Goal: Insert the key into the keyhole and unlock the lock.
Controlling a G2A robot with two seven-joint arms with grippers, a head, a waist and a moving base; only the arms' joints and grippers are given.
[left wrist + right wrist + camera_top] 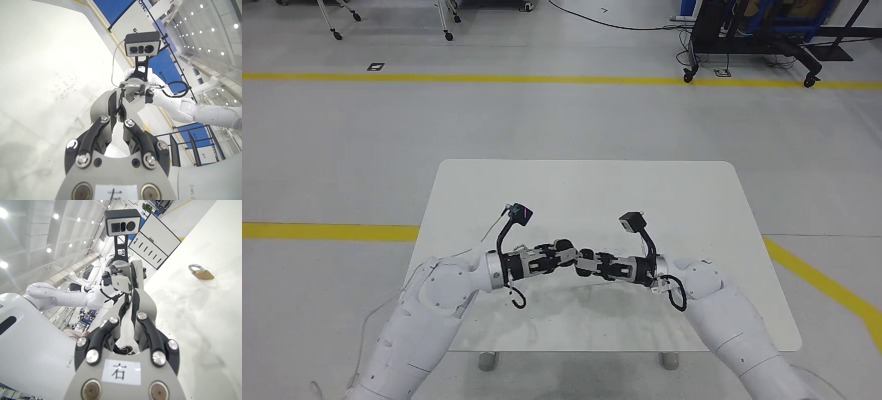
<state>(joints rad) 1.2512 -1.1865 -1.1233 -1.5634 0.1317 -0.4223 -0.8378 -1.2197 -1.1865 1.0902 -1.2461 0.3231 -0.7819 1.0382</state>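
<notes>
Top view has both arms meeting tip to tip over the near middle of the tabletop (642, 200). The left tool (570, 251) is narrow, tips drawn together, and the right tool (585, 262) likewise, nose against it. Right wrist view puts the brass lock (202, 273) lying on the tabletop, well apart from both.
</notes>
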